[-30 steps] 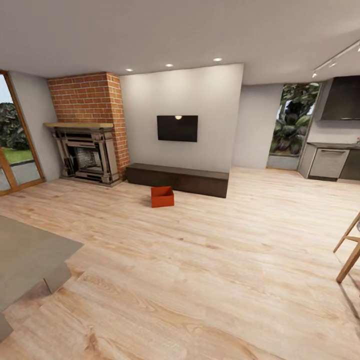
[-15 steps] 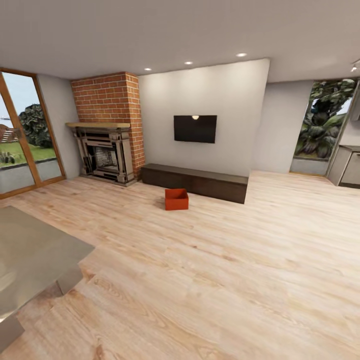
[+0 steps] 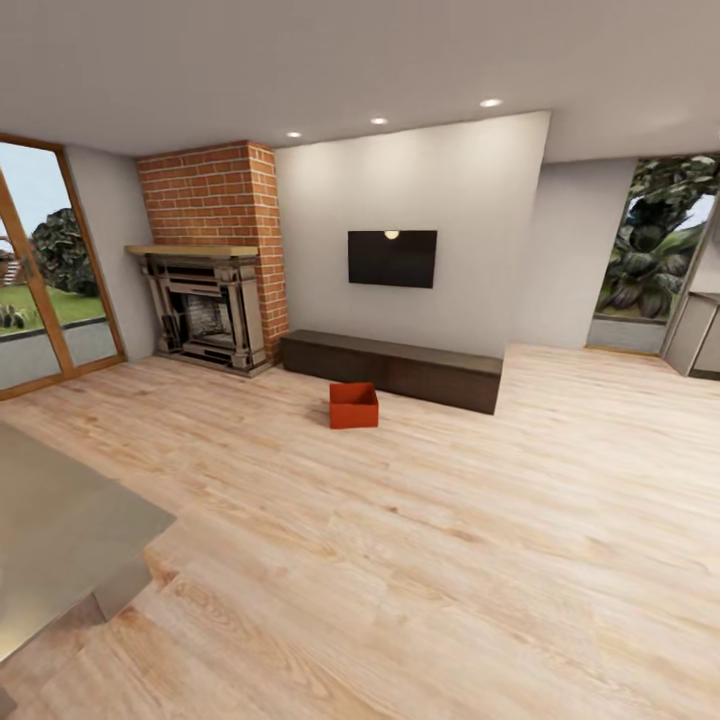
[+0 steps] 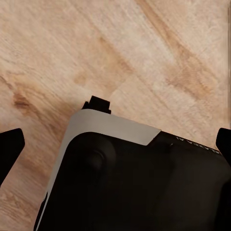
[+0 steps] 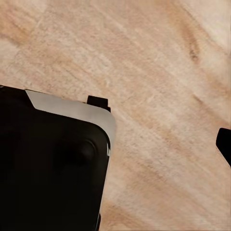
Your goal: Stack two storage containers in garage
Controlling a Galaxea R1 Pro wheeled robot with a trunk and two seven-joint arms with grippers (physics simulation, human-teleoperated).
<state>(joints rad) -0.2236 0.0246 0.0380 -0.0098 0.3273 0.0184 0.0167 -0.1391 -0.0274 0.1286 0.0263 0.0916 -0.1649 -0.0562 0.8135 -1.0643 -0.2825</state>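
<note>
A brick fireplace (image 3: 205, 255) stands beside a dark wall-mounted television (image 3: 392, 258) above a low bench (image 3: 392, 368).

One bin (image 3: 354, 405) is in sight, orange-red, lidless and rectangular, sitting upright and level on the wood floor (image 3: 420, 540) of the living room. Its open top faces up and its walls taper slightly toward the base. It sits just in front of the TV bench (image 3: 395, 368), near the bench's middle, with a thin strip of floor between them. From the head camera it lies well ahead, far across the planks, close to centre of view. Both wrist cameras look down on bare planks, so the bin is well apart from either arm.
</note>
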